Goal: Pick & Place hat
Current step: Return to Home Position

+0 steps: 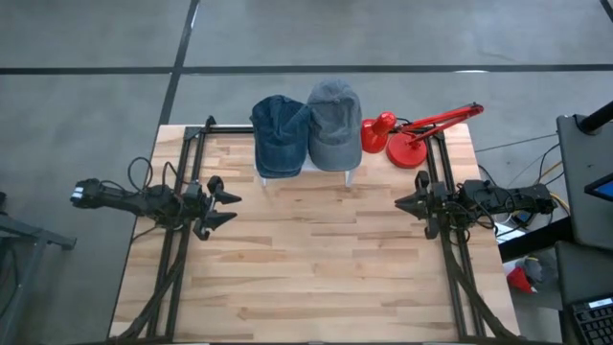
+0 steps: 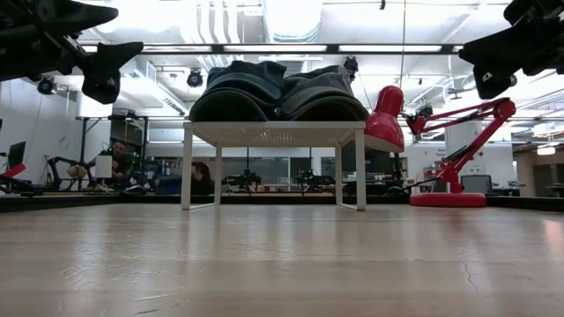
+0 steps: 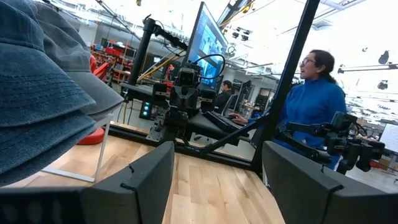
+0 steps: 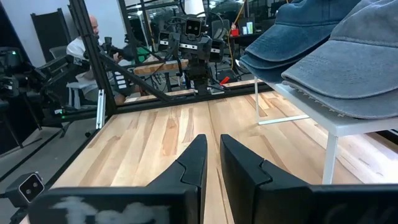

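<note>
Left end effector [image 1: 236,208] agape, right end effector [image 1: 400,203] seemingly closed, both facing inward.

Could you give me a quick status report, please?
Left tool open, right tool nearly shut, both empty. Caps in two piles on shelf. Red lamp beside shelf, not obstructing.

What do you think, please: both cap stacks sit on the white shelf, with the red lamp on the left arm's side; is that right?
Not quite: the red lamp stands on the right arm's side, as the high view shows. Both cap stacks do sit on the white shelf.
</note>
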